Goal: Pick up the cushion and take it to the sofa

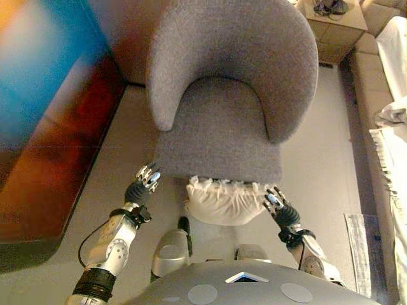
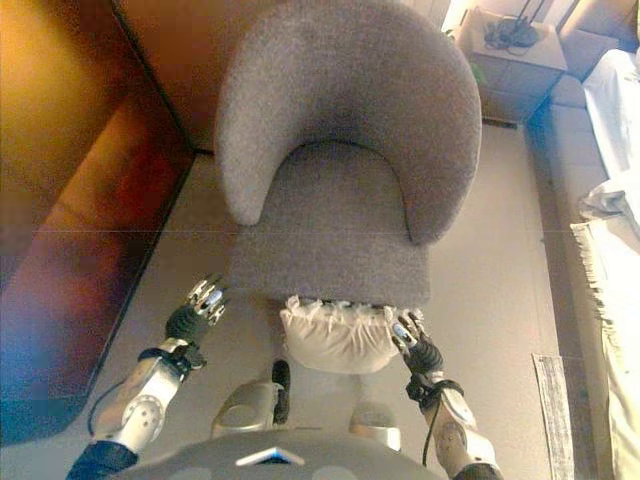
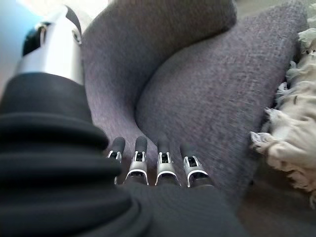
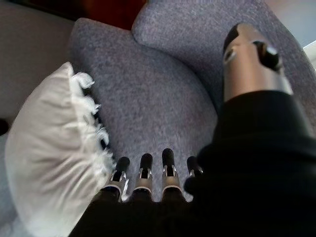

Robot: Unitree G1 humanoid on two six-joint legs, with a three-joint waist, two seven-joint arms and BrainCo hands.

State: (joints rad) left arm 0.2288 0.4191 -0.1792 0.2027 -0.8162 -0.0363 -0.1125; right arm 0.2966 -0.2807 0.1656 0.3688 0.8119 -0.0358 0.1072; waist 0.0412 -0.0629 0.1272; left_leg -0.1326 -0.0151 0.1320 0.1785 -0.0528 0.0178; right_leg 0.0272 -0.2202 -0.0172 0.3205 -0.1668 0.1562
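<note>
A cream cushion (image 1: 224, 202) with a frilly edge leans against the front of a grey armchair (image 1: 226, 101), low down by the floor. Nothing sits on the chair's seat. The left hand (image 1: 144, 183) hangs off the chair's left front corner, fingers straight and side by side, holding nothing. The right hand (image 1: 278, 206) is just beside the cushion's right end, fingers straight too, not gripping it. A pale sofa (image 1: 381, 95) stands well off to the right, with a white cloth (image 1: 391, 121) on it. A small wooden cabinet (image 1: 335, 24) stands behind the chair.
</note>
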